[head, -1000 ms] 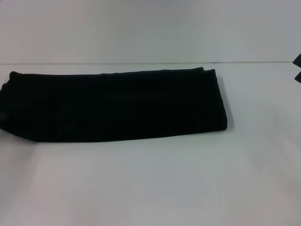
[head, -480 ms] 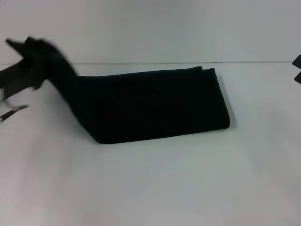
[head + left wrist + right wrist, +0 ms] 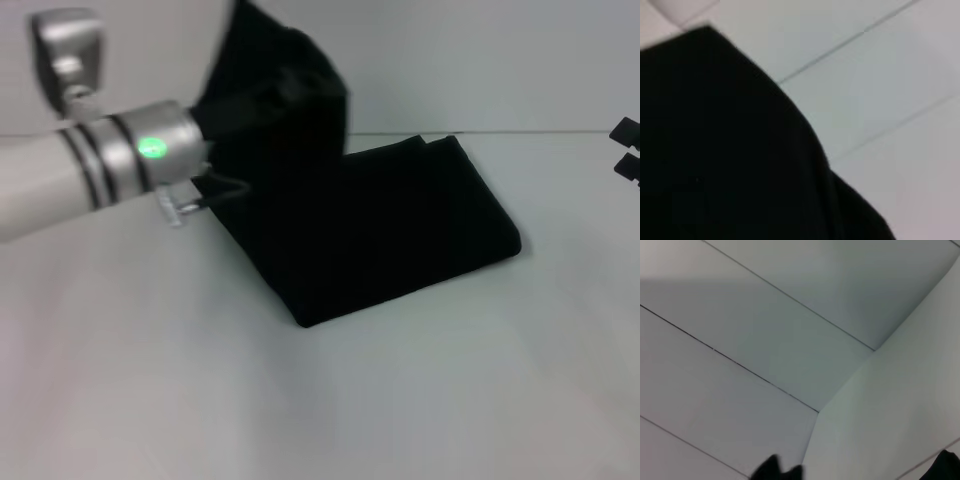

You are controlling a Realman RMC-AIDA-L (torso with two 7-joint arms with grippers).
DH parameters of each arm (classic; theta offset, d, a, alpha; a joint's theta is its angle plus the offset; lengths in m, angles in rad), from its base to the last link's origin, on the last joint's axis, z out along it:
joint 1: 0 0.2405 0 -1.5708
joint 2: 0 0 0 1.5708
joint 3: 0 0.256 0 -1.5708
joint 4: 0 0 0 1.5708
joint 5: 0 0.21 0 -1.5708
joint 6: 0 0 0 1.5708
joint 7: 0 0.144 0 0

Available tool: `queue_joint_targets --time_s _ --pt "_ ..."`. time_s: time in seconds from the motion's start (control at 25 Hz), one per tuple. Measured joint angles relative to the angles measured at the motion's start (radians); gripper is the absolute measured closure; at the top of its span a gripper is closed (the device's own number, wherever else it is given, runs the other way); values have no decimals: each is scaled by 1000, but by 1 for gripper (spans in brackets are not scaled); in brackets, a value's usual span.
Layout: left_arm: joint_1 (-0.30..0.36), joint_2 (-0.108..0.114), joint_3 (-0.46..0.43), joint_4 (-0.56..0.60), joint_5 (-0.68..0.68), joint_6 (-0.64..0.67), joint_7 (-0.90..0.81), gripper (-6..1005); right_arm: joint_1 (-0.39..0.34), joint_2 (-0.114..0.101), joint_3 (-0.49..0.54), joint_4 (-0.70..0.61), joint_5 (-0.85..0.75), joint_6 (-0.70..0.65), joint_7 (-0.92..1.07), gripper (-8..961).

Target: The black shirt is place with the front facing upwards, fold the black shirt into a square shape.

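The desk (image 3: pixel 330 400) is showing a plain white top, and behind it a pale wall is rising from a thin dark seam along the far edge. The right wrist view is taking in mostly pale panels with thin dark joints and a corner where two surfaces are meeting.

The black shirt (image 3: pixel 400 230) is lying folded into a long band across the middle of the desk. Its right portion is resting flat, reaching towards the far edge. Its left end is hanging lifted well above the surface, draping down in a steep fold to the flat part. No lettering or label is showing.

The left arm is reaching in from the left, white with dark bands, a silver cuff and a green light. The left pincer (image 3: pixel 225 120) is sitting at the raised end of the cloth, which is hanging from it; it is appearing clamped on the shirt, though the fingers are buried in black fabric. In the left wrist view, black cloth is filling most of the frame.

The right pincer (image 3: pixel 627 150) is parked at the right margin, well apart from the shirt. Its fingers are set open.
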Motion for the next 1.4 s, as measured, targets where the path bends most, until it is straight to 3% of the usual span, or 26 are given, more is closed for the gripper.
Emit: queue_joint_targets --time_s 0.24,0.36,0.52,0.64,0.68,0.72,0.76,0.88,0.96,1.0,1.2,1.36,1.4 --pt "-126 -3 244 -197 -76 -253 116 984 0 3 -5 1 -3 3 0 111" --pt "-189 -5 355 -260 -80 -337 136 923 -1 0 -7 18 -4 5 -9 111" --pt "-235 -5 507 -282 -93 -380 134 788 -1 -2 -8 27 -5 8 -13 111" --pt "-228 -5 575 -255 -116 -347 114 696 -3 -6 -8 28 -6 10 -13 111" --pt "-171 0 569 -180 -145 -256 107 672 -3 -9 -8 28 -9 10 -13 111" --pt "-171 0 569 -180 -145 -256 107 648 -3 -12 -9 27 -15 8 -12 111" --pt "-128 5 553 -127 -163 -198 100 624 -2 -15 -10 25 -21 6 -10 112" --pt "45 9 455 76 -198 -61 19 553 15 -33 -15 21 -80 -2 13 112" --pt "124 20 403 163 -199 -5 -48 505 37 -49 -16 13 -136 -4 43 112" --pt "164 37 378 191 -199 36 -88 481 50 -61 -22 7 -177 -4 69 112" --pt "251 119 292 198 -193 207 -156 289 177 -132 -96 3 -420 8 247 112" --pt "286 148 277 202 -168 290 -147 136 298 -146 -158 -8 -575 17 365 112" --pt "288 155 273 204 -146 311 -144 97 356 -146 -182 -10 -652 46 419 112"
